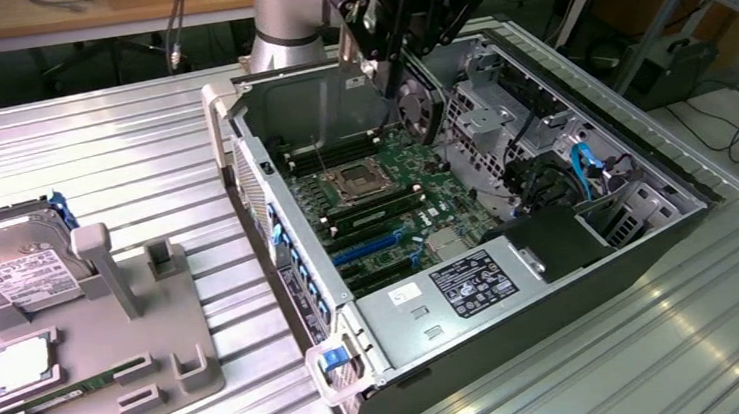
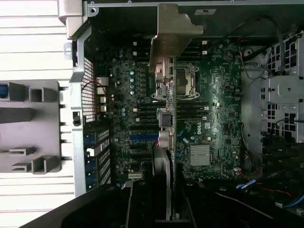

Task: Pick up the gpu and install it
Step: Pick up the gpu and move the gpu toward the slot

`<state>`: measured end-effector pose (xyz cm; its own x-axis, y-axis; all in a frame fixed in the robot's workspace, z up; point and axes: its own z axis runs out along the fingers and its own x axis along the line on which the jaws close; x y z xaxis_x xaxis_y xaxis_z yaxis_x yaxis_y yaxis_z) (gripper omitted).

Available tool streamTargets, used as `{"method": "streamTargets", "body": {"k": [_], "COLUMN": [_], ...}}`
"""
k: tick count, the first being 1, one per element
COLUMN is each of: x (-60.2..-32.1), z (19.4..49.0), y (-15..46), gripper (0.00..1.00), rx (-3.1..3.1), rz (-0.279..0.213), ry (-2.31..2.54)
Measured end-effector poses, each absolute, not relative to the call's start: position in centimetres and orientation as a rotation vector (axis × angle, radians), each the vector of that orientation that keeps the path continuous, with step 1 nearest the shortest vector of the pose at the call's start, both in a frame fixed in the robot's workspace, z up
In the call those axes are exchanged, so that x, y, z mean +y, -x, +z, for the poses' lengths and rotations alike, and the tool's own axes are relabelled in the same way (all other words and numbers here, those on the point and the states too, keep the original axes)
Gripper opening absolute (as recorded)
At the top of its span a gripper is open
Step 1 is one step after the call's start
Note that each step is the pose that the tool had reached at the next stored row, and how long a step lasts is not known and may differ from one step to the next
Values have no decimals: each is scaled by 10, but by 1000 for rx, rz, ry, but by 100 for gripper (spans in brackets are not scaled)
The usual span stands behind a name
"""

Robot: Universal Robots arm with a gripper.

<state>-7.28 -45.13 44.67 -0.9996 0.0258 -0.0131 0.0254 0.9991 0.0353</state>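
Gripper (image 2: 169, 192) clamping gpu (image 2: 174, 28), above motherboard (image 2: 216, 107)

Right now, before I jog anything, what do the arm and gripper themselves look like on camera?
The arm is a smooth, silver-grey cylindrical section with what looks like a pale blue band at the joint above it. The gripper is matte black, built from angular linkage bars with round pivot holes, and carries white lettering near its top, partly cut off.

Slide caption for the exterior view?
End effector holds the gpu above the open case, not yet seated on the motherboard.
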Motion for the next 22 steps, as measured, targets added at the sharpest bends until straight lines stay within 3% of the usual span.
{"method": "streamTargets", "body": {"k": [22], "x": [-451], "z": [443], "y": [23], "gripper": [27], "rx": [3128], "rz": [55], "ry": [-37]}}
